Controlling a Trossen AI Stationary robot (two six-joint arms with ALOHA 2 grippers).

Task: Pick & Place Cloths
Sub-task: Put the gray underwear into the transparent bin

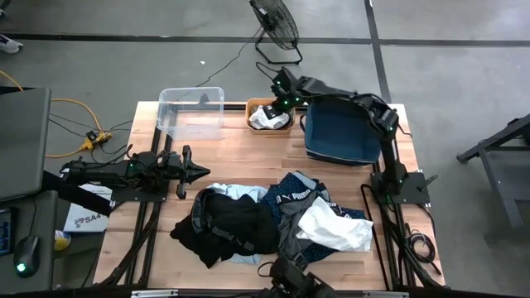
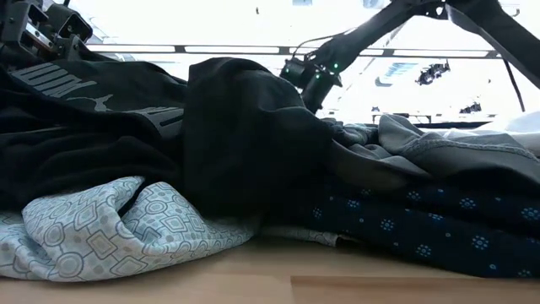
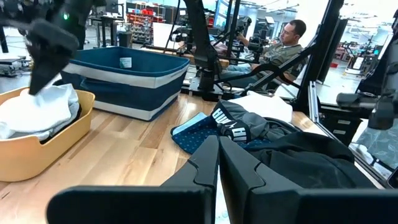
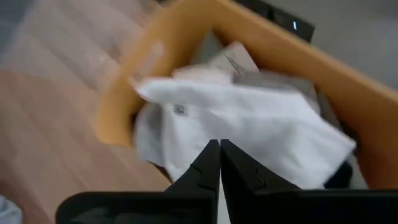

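Observation:
The cloths lie heaped on the table's near middle: a black one with white lettering, a grey one, a white one, a navy dotted one and a light blue one. Another white cloth lies bunched inside the orange bin. My right gripper is shut and points down over that cloth at the bin. My left gripper is shut and hovers level at the table's left, left of the heap. My right gripper points down at the white cloth in the orange bin, coming from above. I cannot tell whether its shut fingertips touch the fabric or stand just above it. Nothing shows pinched between the fingers.
A clear bin stands at the far left of the table and a dark blue bin at the far right, with the orange bin between them. Bare wood lies between the bins and the heap. A person sits beyond the table.

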